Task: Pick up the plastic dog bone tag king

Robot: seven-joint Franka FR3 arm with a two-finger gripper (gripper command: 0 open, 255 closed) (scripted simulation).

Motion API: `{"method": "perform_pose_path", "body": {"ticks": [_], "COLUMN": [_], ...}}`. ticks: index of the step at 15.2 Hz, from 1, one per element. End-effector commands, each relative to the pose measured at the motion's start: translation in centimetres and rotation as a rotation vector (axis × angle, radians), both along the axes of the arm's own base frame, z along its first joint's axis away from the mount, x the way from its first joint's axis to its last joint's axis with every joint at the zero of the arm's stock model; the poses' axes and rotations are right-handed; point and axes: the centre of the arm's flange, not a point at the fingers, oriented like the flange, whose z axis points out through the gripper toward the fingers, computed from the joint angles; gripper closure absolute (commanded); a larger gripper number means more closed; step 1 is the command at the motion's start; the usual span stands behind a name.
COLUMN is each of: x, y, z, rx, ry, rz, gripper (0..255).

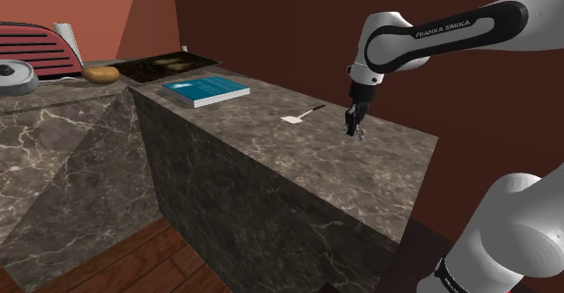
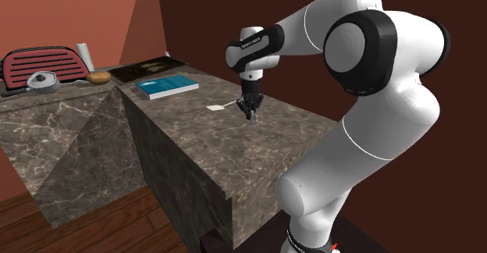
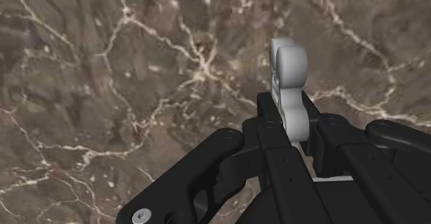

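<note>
Starting over at the shoulder view's left, a blue book (image 1: 206, 89) is lying on the dark marble counter (image 1: 271, 155), and a small white spatula (image 1: 300, 116) is resting well apart from it, toward four o'clock. Moving right, the black gripper (image 1: 355, 132) is hanging tips-down at about three o'clock from the spatula. Through the wrist camera, its fingers are pinching in on the pale grey dog bone tag (image 3: 289, 84), clamping one knobbed end while the other end is sticking out past the fingertips. I can't tell whether the tag is hanging just clear of the marble. The tag is looking small, light and stiff, probably smooth enough to slide. I'd say a hold on the narrow waist between the knobs would be safer than one out at an end, where it could pivot.
</note>
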Motion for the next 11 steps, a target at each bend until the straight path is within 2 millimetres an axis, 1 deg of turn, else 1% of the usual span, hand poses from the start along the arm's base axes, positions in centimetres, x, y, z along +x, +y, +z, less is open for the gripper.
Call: {"method": "perform_pose_path", "body": {"ticks": [1, 11], "x": [0.1, 0.1], "y": [-0.1, -0.1], "z": [1.0, 6.3], "rx": [0.0, 0.0], "ry": [0.0, 0.0], "rz": [0.0, 0.0], "gripper": [255, 255]}}
